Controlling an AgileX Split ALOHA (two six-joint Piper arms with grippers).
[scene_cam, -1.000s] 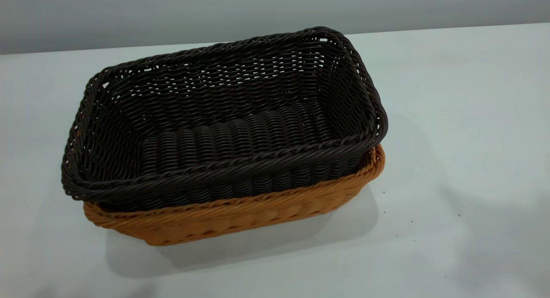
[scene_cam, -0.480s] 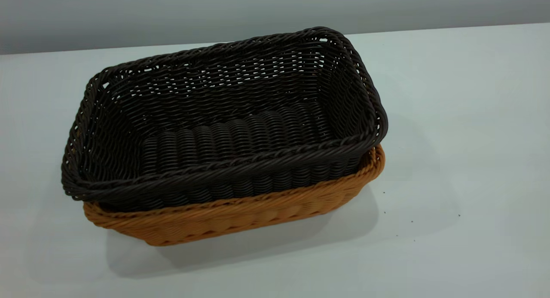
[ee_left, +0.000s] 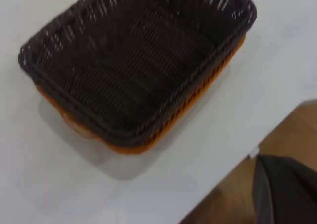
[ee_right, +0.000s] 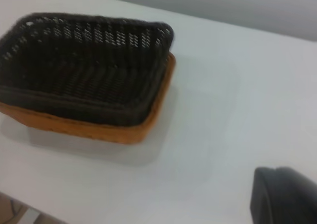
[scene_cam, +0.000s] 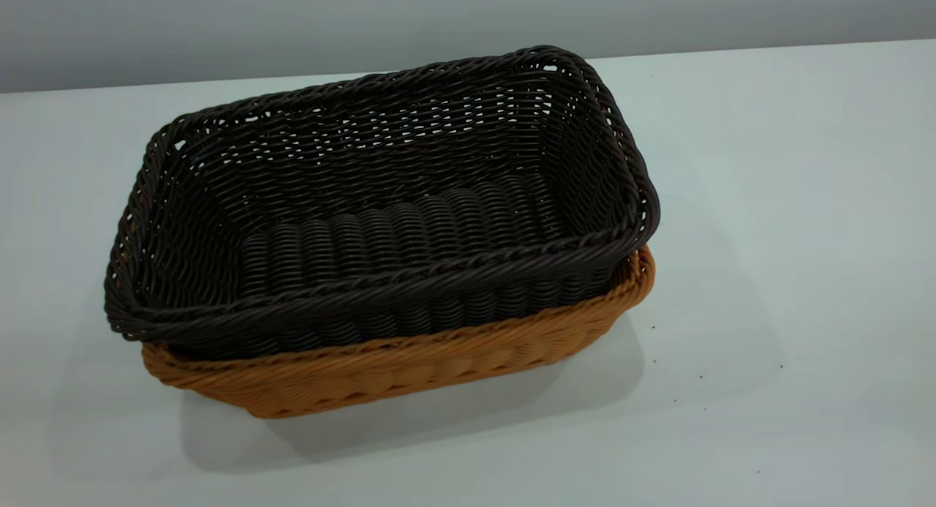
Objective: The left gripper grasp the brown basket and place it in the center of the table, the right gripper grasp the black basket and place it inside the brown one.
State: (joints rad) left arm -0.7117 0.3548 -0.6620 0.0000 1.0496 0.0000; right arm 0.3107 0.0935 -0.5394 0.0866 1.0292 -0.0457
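Shadows that lay on the table (scene_cam: 768, 200) at the right and near the lower left corner a second ago have faded out, while the baskets have not shifted at all (so I read both arms as drawn back). Black basket (scene_cam: 380, 200) sits nested inside the brown basket (scene_cam: 409, 364), its rim riding just above the brown rim all along the near side. The pair rests roughly mid-table, long axis running left to right across the exterior view, with the right end angled a little away from the camera.

Neither gripper shows in the exterior view. Each wrist view has only a dark shape in one corner (ee_left: 285, 192) (ee_right: 282, 196), and I can't say for sure what either is, but the left gripper and right gripper are both shut, with nothing in them. Both wrist cameras look at the stack from well apart, and I can't judge which arm is nearer.

By my reckoning the nesting is done, and nothing is left but to hold the arms away from the stack
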